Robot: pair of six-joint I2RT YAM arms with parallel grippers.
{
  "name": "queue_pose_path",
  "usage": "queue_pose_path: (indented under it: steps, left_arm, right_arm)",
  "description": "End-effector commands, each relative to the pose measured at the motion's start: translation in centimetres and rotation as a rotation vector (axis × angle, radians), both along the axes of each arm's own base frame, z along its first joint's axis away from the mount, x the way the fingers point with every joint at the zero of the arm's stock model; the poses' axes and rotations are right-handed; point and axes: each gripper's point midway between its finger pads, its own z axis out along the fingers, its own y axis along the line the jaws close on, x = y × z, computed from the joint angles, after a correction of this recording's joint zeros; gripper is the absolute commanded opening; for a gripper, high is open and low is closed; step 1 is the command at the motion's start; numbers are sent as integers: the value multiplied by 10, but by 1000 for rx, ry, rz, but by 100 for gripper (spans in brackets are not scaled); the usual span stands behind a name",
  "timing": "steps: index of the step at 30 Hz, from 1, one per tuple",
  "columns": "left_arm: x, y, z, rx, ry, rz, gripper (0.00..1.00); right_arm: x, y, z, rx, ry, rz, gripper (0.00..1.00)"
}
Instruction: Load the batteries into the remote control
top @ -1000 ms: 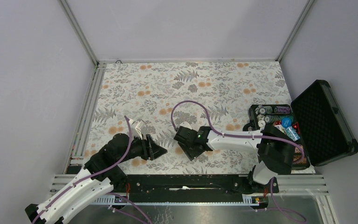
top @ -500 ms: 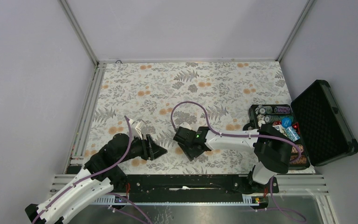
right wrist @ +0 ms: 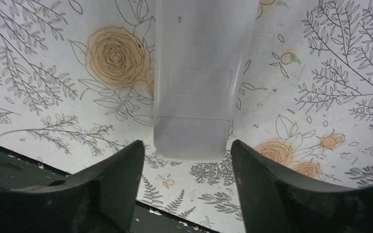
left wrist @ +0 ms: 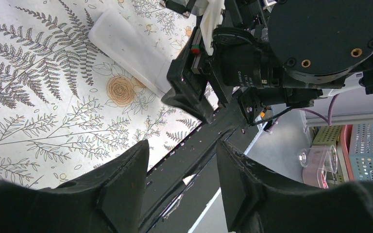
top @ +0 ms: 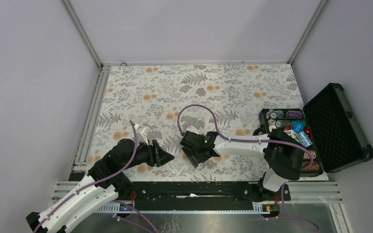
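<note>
Soft even light, faint shadows; right claw (right wrist: pixel 185 148) slightly blurred.

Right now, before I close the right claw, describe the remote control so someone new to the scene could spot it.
On the floral tablecloth, look near the front edge, around the middle, where the right claw hangs low. The remote control lies flat just ahead of its open fingers, back up. It is a plain white oblong, unlike the printed cloth around it.

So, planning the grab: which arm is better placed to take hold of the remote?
Right: the right pincer, open, frames one end of the remote, lying back-up. The left pincer, also open, sits off to the side.
</note>
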Motion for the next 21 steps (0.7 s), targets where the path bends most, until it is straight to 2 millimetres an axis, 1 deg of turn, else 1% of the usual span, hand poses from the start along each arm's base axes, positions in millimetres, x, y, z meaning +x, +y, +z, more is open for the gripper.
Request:
queue_pose_path:
  steps: [1, 2, 3, 9, 15, 21]
  left_arm:
    - [1, -4, 19, -45, -46, -19, 55]
    - [1, -4, 19, -46, -47, -19, 55]
    - [1, -4, 19, -45, -46, -19, 55]
    - [2, -4, 19, -42, -46, -14, 55]
    - [5, -4, 17, -26, -43, -4, 59]
    - [13, -10, 14, -16, -35, 1, 63]
  right_arm:
    - [5, 11, 3, 55, -8, -17, 81]
    - [5, 11, 3, 56, -9, -17, 98]
    - [5, 11, 4, 60, -11, -17, 99]
    - [8, 9, 11, 72, -34, -26, 100]
    - [14, 4, 26, 117, -101, -42, 99]
    - [27, -9, 45, 172, -213, -103, 99]
